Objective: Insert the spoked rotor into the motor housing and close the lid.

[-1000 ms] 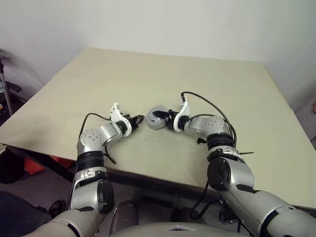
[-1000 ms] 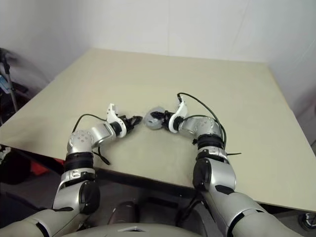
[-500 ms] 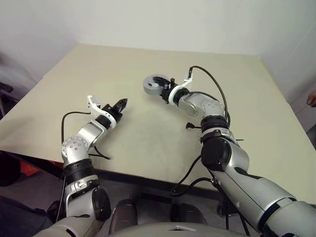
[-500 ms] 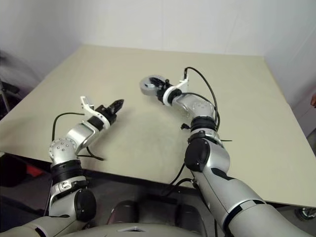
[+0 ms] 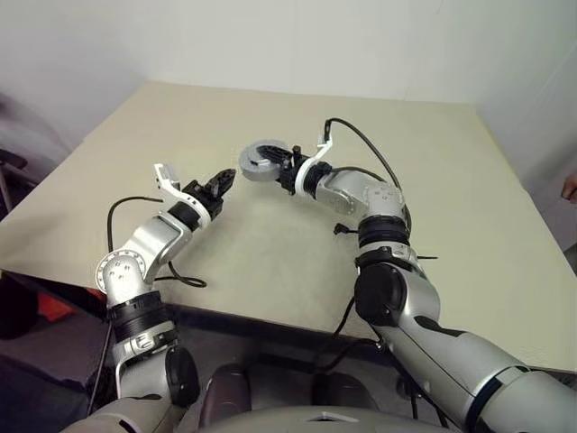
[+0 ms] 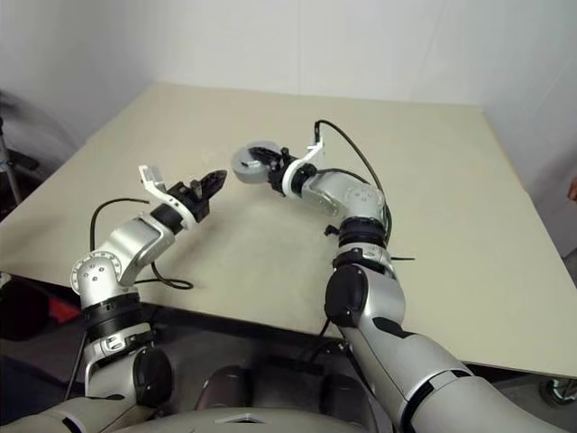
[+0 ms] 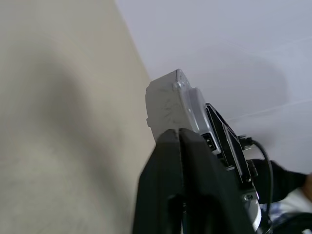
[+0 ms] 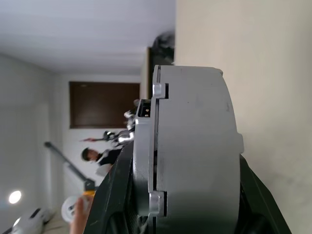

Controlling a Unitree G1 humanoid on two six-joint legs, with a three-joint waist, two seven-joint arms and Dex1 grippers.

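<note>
While the motor housing (image 5: pixel 262 162) hangs in the air at upper centre of the head views, held edge-on, a slip would drop it.

The right gripper (image 5: pixel 281 171) has its fingers clamped on the housing's rim, lid (image 8: pixel 146 146) seated with a thin seam visible; a loose pinch could let it twist out onto the bench (image 5: pixel 433 180). To its left, the left gripper (image 5: pixel 223 180) points at it, fingers nearly together and empty; a nudge could knock it free.

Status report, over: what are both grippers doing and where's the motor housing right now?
Right gripper clamped on the motor housing, held up above the table. Left gripper empty, fingers together, just short of it. Nothing between them.
</note>
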